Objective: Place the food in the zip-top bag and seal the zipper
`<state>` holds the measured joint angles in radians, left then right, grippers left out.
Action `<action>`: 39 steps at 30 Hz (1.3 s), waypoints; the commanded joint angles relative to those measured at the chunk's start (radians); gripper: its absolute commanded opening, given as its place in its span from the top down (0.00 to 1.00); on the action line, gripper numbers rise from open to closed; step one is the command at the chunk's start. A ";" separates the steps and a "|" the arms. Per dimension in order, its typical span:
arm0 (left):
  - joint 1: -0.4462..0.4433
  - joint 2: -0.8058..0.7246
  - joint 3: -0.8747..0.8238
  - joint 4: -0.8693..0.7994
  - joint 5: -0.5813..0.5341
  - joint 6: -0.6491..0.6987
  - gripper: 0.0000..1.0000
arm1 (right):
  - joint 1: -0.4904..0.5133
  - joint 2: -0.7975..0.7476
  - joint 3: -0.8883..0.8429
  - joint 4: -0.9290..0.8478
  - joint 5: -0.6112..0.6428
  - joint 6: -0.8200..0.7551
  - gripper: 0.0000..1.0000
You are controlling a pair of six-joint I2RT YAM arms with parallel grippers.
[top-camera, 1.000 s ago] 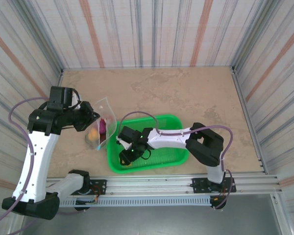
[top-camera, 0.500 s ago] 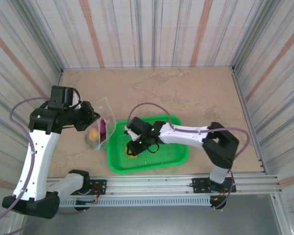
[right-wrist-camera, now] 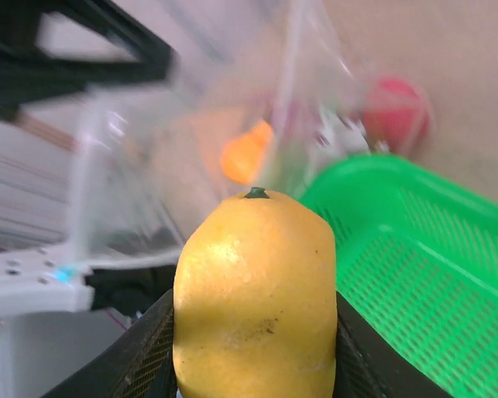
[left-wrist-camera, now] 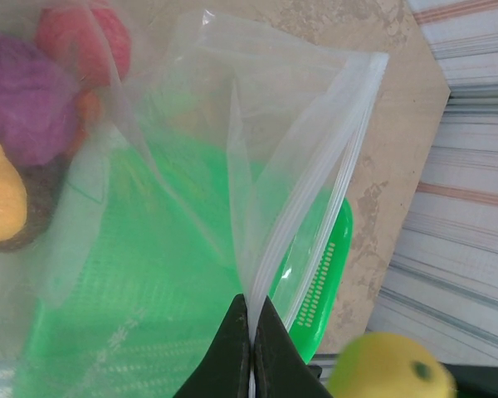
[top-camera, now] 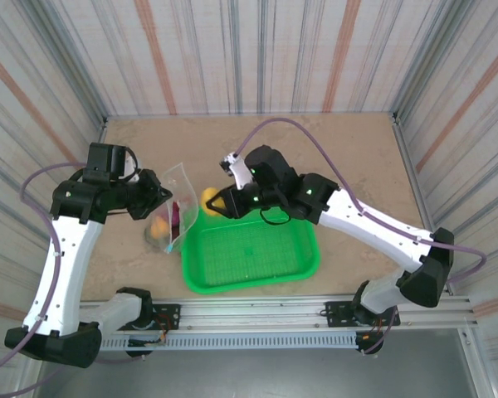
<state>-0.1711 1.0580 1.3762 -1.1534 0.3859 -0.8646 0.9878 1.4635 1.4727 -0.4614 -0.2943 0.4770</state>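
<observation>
Evidently the left gripper, jaws pinched shut on the zip-top bag near its zipper, holds the mouth agape at ten o'clock of the green basket so the right gripper, jaws clamping a yellow fruit, can drop it in

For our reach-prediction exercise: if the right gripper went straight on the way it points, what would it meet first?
Probably the zip-top bag, pinched up by the left gripper, just beyond the yellow fruit the right gripper holds; depth is unclear.
</observation>
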 commanded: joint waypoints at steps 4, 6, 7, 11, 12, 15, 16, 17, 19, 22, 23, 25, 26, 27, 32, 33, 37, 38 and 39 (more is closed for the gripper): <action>0.007 -0.007 0.017 -0.009 0.015 0.003 1.00 | 0.024 0.157 0.161 0.029 -0.048 -0.009 0.62; 0.007 -0.011 0.017 -0.008 0.016 0.002 1.00 | 0.031 0.201 0.191 0.027 -0.041 0.010 0.62; 0.007 -0.012 0.018 -0.008 0.015 0.002 1.00 | 0.036 0.217 0.199 0.024 -0.030 0.013 0.62; 0.010 -0.025 0.020 -0.009 0.021 0.004 1.00 | 0.062 0.276 0.217 -0.026 0.052 0.000 0.62; 0.010 -0.029 0.018 -0.007 0.024 0.003 1.00 | 0.066 0.295 0.227 -0.044 0.062 -0.005 0.61; 0.012 -0.031 0.005 0.007 0.042 -0.005 1.00 | 0.083 0.340 0.270 -0.103 0.130 -0.027 0.61; 0.013 -0.030 -0.001 0.014 0.048 -0.009 1.00 | 0.083 0.353 0.283 -0.115 0.133 -0.028 0.60; 0.013 -0.030 -0.006 0.020 0.056 -0.013 1.00 | 0.083 0.366 0.296 -0.127 0.134 -0.029 0.59; 0.012 -0.030 -0.012 0.029 0.066 -0.019 1.00 | 0.083 0.381 0.315 -0.137 0.144 -0.031 0.55; 0.012 -0.031 -0.020 0.032 0.068 -0.022 1.00 | 0.077 0.397 0.341 -0.145 0.137 -0.029 0.37; 0.013 -0.032 -0.023 0.028 0.065 -0.022 1.00 | 0.074 0.395 0.352 -0.145 0.123 -0.028 0.33; 0.012 -0.036 -0.026 0.022 0.057 -0.019 1.00 | 0.062 0.383 0.364 -0.136 0.071 -0.026 0.31; 0.012 -0.039 -0.026 0.016 0.051 -0.018 1.00 | 0.056 0.372 0.366 -0.133 0.052 -0.023 0.30; 0.012 -0.041 -0.026 0.011 0.045 -0.017 1.00 | 0.049 0.357 0.364 -0.129 0.038 -0.020 0.30; 0.012 -0.047 -0.019 0.003 0.022 -0.012 1.00 | 0.017 0.254 0.324 -0.152 0.027 -0.018 0.33; 0.012 -0.046 -0.017 0.003 0.018 -0.011 1.00 | 0.010 0.231 0.303 -0.154 0.028 -0.020 0.33; 0.012 -0.028 -0.003 0.009 0.034 -0.015 1.00 | -0.041 0.153 0.223 -0.170 -0.047 -0.027 0.33; 0.013 -0.023 -0.002 0.015 0.049 -0.013 1.00 | -0.050 0.152 0.232 -0.201 -0.060 -0.035 0.32; 0.013 -0.020 -0.002 0.018 0.055 -0.015 1.00 | -0.052 0.151 0.239 -0.226 -0.046 -0.046 0.31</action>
<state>-0.1692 1.0302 1.3563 -1.1328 0.4210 -0.8726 0.9504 1.6382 1.7184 -0.6163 -0.2932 0.4591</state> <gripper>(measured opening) 0.051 0.684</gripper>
